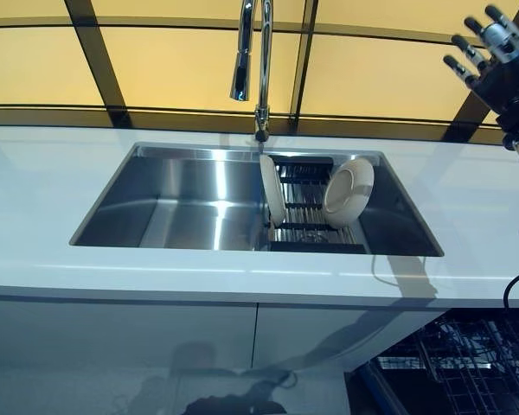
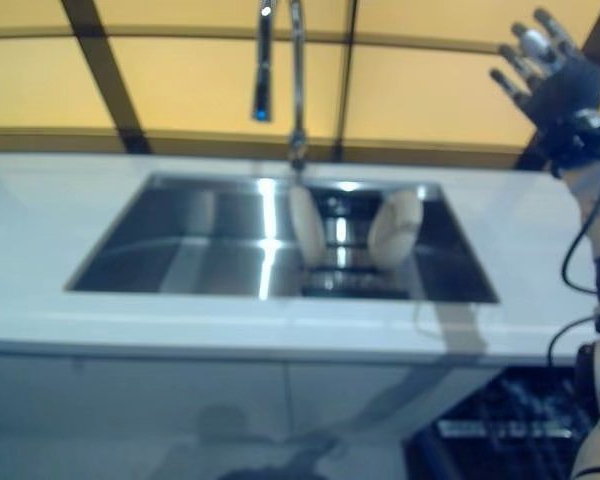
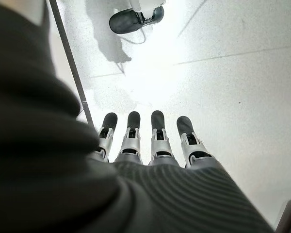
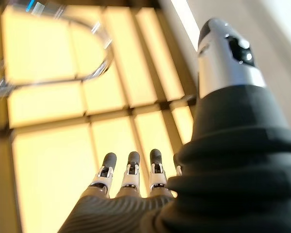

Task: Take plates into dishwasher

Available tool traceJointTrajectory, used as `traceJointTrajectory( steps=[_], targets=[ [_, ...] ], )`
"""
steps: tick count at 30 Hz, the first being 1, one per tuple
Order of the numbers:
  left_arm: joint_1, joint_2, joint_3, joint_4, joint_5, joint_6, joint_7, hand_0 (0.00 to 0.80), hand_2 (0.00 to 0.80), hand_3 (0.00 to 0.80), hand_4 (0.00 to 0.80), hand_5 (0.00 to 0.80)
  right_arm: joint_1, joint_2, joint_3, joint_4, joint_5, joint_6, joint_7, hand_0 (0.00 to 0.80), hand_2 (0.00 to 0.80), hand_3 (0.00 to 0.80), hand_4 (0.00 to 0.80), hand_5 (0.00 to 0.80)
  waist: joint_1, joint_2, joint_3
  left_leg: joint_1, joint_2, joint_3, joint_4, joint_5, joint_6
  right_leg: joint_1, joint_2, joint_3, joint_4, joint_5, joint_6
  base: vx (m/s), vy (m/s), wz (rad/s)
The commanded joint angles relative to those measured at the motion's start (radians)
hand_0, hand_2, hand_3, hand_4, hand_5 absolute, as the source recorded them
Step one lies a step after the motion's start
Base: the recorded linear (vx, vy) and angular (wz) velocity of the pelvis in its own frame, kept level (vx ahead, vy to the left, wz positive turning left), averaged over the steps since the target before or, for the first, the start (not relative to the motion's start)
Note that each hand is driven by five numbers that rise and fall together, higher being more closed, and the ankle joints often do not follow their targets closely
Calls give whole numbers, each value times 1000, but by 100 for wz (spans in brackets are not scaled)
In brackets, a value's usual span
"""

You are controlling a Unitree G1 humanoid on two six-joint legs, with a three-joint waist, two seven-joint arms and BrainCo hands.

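Two white plates stand on edge in a black rack [image 1: 307, 226] inside the steel sink [image 1: 182, 199]: one plate [image 1: 272, 190] at the rack's left, the other plate [image 1: 348, 190] leaning at its right. My right hand [image 1: 493, 60] is raised high above the counter's far right, fingers straight and spread, holding nothing; its wrist view shows the fingers [image 4: 131, 179] against the yellow window. My left hand [image 3: 145, 141] appears only in its wrist view, fingers straight, pointing at the floor, empty. The open dishwasher's wire rack [image 1: 463, 359] shows at the lower right.
A tall chrome tap [image 1: 255, 60] arches over the sink's back edge. White counter [image 1: 52, 181] surrounds the sink, with white cabinet fronts [image 1: 121, 346] below. Yellow window panes with dark frames run behind.
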Motion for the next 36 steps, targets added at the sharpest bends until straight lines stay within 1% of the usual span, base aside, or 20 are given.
traceJointTrajectory(
  steps=[1, 3, 4, 5, 7, 11, 16, 24, 29, 32, 36],
  targets=[
    [-21, 39, -38, 40, -33, 27, 34, 0, 0, 0, 0, 0, -186, -59, 132, 69, -118, 80, -50, 0, 0, 0, 0, 0, 12, -45, -21, -20, 27, 25, 46, -41, -7, -24, -58, 11, 78, -42, 47, 70, 2, -1],
    [-13, 38, -32, 36, -28, 37, 31, 0, 0, 0, 0, 0, -214, -70, 176, 88, -192, 126, -14, 0, 0, 0, 0, 0, 15, -49, -16, -22, 28, 27, 41, -32, -10, -22, -56, 7, 70, -38, 46, 77, -9, -1],
    [-8, 38, -34, 36, -27, 37, 32, 0, 0, 0, 0, 0, -225, -75, 196, 88, -211, 137, -2, 0, 0, 0, 0, 0, 17, -53, -14, -23, 28, 28, 36, -28, -12, -22, -55, 5, 65, -34, 47, 89, -18, -1],
    [-2, 35, -33, 37, -21, 39, 31, 0, 0, 0, 0, 0, -248, -79, 228, 95, -206, 158, 1, 0, 0, 0, 0, 0, 19, -55, -12, -21, 28, 29, 25, -21, -14, -19, -53, 2, 54, -26, 48, 92, -21, 0],
    [12, 38, -30, 38, -8, 39, 27, 0, 0, 0, 0, 0, -273, -80, 258, 97, -205, 189, 2, 0, 0, 0, 0, 0, 23, -59, -8, -22, 29, 30, 17, -12, -19, -17, -51, 0, 39, -18, 50, 90, -23, 1],
    [38, 28, -35, 37, 2, 29, 31, 0, 0, 0, 0, 0, -295, -69, 291, 115, -248, 248, 17, 0, 0, 0, 0, 0, 27, -60, 3, -36, 30, 37, 6, 1, -30, -24, -48, -3, -3, 12, 59, 52, -17, 1],
    [46, 25, -46, 23, 13, 19, 32, 0, 0, 0, 0, 0, -295, -61, 306, 119, -315, 294, 44, 0, 0, 0, 0, 0, 32, -57, 22, -62, 32, 35, 3, 11, -34, -47, -51, -2, -8, 20, 65, 0, 0, 0],
    [28, 28, -61, -5, -1, 19, 24, 0, 0, 0, 0, 0, -285, -64, 325, 120, -378, 294, 89, 0, 0, 0, 0, 0, 31, -52, 57, -88, 35, 28, -4, 17, -35, -78, -49, 4, -10, 28, 69, -53, -6, -1],
    [37, 29, -64, -12, -2, 18, 25, 0, 0, 0, 0, 0, -268, -71, 324, 119, -379, 294, 106, 0, 0, 0, 0, 0, 32, -54, 63, -88, 37, 28, -6, 17, -35, -78, -48, 6, -11, 29, 71, 0, 0, 0],
    [36, 31, -65, -16, -4, 22, 26, 0, 0, 0, 0, 0, -256, -72, 318, 110, -385, 313, 125, 0, 0, 0, 0, 0, 32, -55, 67, -88, 38, 28, -6, 17, -35, -79, -47, 7, -11, 29, 71, 0, 0, 0],
    [36, 31, -69, -18, -8, 23, 27, 0, 0, 0, 0, 0, -241, -68, 313, 114, -389, 307, 129, 0, 0, 0, 0, 0, 33, -54, 74, -87, 38, 26, -6, 18, -35, -78, -47, 9, -11, 30, 71, 0, 0, 0]
  ],
)
